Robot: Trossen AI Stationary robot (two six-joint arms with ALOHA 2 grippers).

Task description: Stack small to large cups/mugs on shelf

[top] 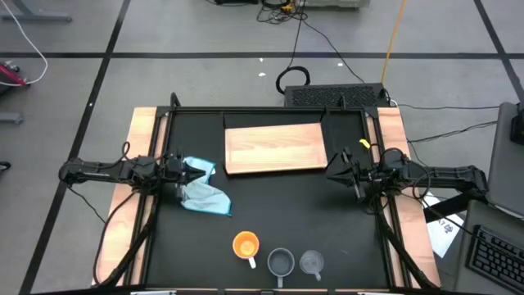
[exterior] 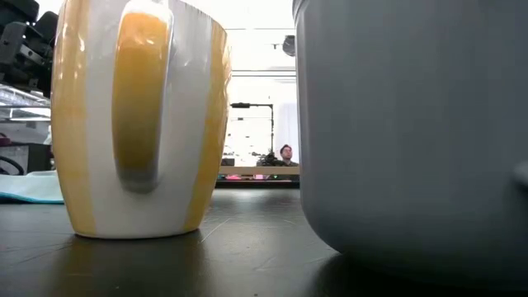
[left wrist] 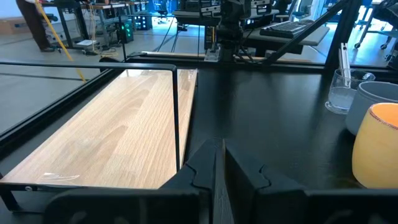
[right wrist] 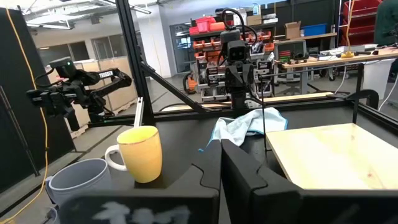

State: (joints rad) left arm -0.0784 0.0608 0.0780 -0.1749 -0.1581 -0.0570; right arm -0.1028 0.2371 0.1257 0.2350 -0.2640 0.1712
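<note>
1. The orange mug point(top: 246, 244), grey-blue mug point(top: 281, 262) and clear glass cup point(top: 311, 262) are lined up at the surface's point(top: 270, 205) near edge.
2. The shelf point(top: 276, 148) is left bare.
3. The left gripper point(top: 199, 171) is held clenched beside the cloth point(top: 205, 197); the right gripper point(top: 334, 170) is clenched beside the shelf, empty.

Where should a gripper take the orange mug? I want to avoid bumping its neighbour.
Grip the orange mug by its rim, from above on the side away from the grey-blue mug. It stands upright and open-topped, with its white handle toward the table's near edge.
</note>
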